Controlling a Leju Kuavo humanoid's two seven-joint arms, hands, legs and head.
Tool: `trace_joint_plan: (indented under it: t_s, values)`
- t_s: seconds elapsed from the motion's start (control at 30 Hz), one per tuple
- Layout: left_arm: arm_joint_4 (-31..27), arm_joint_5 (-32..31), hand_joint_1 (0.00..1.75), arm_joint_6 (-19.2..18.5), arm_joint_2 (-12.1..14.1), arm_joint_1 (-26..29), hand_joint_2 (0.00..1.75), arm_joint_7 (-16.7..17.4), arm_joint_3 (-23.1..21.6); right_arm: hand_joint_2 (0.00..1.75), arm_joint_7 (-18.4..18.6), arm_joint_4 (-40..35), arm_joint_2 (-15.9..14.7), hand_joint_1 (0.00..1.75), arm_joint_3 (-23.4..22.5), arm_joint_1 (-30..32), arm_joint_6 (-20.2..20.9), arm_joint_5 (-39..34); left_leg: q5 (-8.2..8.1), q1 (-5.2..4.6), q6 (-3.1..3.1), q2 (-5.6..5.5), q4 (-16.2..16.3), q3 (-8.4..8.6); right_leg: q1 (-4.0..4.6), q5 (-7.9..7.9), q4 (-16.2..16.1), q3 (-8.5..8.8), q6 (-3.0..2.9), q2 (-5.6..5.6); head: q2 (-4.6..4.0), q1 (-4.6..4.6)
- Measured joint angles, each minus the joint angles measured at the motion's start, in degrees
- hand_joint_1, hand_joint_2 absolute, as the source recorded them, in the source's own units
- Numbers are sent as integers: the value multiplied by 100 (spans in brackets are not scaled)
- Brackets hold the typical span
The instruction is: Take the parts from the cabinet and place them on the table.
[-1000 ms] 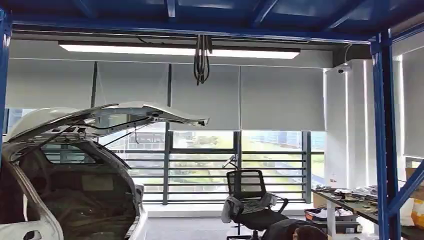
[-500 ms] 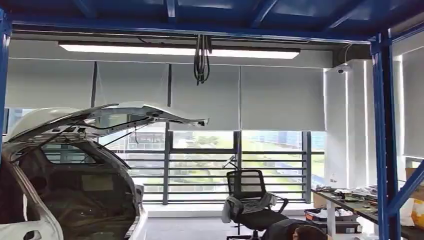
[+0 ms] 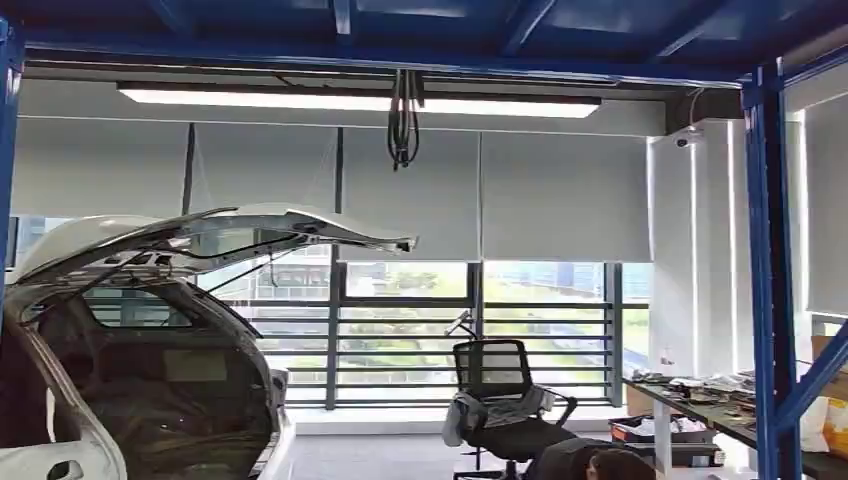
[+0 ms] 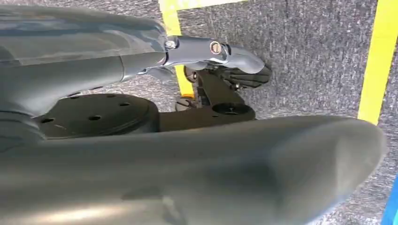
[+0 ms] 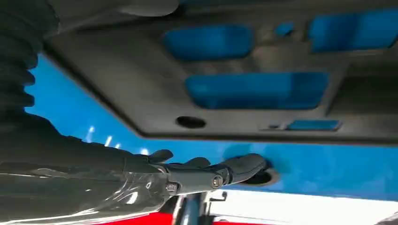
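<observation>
A dark grey moulded panel (image 5: pixel 141 93) with several rectangular cut-outs lies against a blue cabinet surface (image 5: pixel 328 168) in the right wrist view. My right hand (image 5: pixel 206 171) stretches out alongside that panel's edge, thumb and fingers extended, with nothing between them; whether it touches the panel is unclear. In the left wrist view my left hand (image 4: pixel 225 65) hangs over grey carpet (image 4: pixel 319 56) with yellow floor tape (image 4: pixel 378 61), fingers apart and holding nothing.
In the head view a white car (image 3: pixel 150 330) with its tailgate raised fills the left. A black office chair (image 3: pixel 500 395) stands by the windows. A blue steel post (image 3: pixel 765 270) and a cluttered table (image 3: pixel 700 390) are at the right. A person's head (image 3: pixel 600 465) shows low down.
</observation>
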Motion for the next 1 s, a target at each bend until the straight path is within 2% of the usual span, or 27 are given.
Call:
trace_joint_plan:
  t_s: [0.2,0.53,0.8,1.0]
  values:
    - [0,15,0,-9,-20,-12,0,-31,-20,175,-35,319,384,0,280,-24,-87,68,0,-2,0,-1,0,0,-1,0,0,1,0,-2,0,0]
    - [0,35,0,-4,-22,-6,0,-48,-24,175,-92,411,516,0,363,-8,-243,280,0,-1,0,-1,0,0,-1,0,0,1,0,-2,0,0]
    - [0,42,0,-4,-22,-2,0,-70,-24,175,-101,406,599,0,371,-40,-94,258,0,-1,0,-1,0,0,-1,0,0,1,0,-2,0,0]
    - [0,59,0,-7,-22,-12,0,-90,-28,175,-22,441,686,0,483,-63,-162,630,0,-1,0,-1,0,0,-1,0,0,1,0,-2,0,0]
